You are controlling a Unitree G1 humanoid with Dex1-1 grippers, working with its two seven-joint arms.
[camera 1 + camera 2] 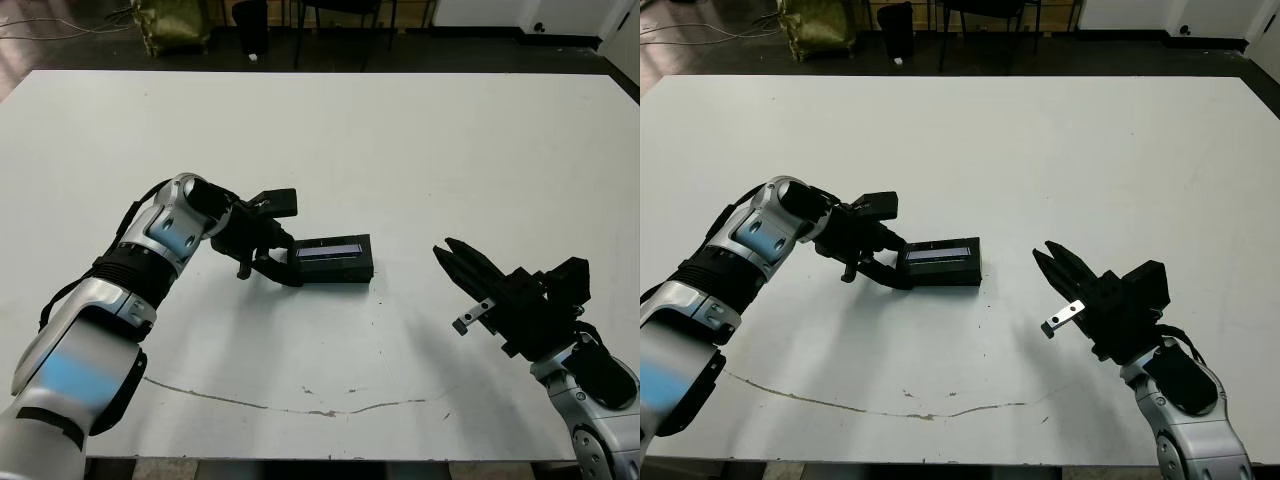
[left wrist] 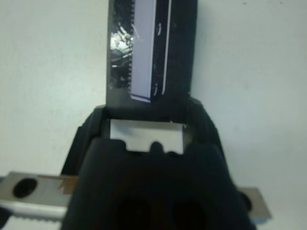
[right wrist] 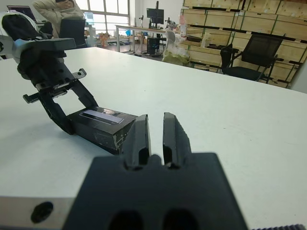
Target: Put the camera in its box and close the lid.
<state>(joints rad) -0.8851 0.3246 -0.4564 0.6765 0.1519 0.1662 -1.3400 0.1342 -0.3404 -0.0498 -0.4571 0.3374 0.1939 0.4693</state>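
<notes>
The black box (image 1: 342, 271) lies in the middle of the table with the lid (image 1: 330, 247) lying flat on top, its pale grey strip facing up. My left gripper (image 1: 289, 262) is shut on the box's left end, one finger on each long side, as the left wrist view shows around the lid (image 2: 149, 48). My right gripper (image 1: 446, 253) hovers to the right of the box and apart from it. Its fingers (image 3: 140, 132) stand nearly together with nothing between them, pointing at the box (image 3: 103, 128). The camera is not visible in any view.
A thin dark crack line (image 1: 300, 405) runs along the table's near edge. Chairs and a green bag (image 1: 175, 25) stand beyond the far edge. A person (image 3: 57, 9) and shelves of boxes show in the background of the right wrist view.
</notes>
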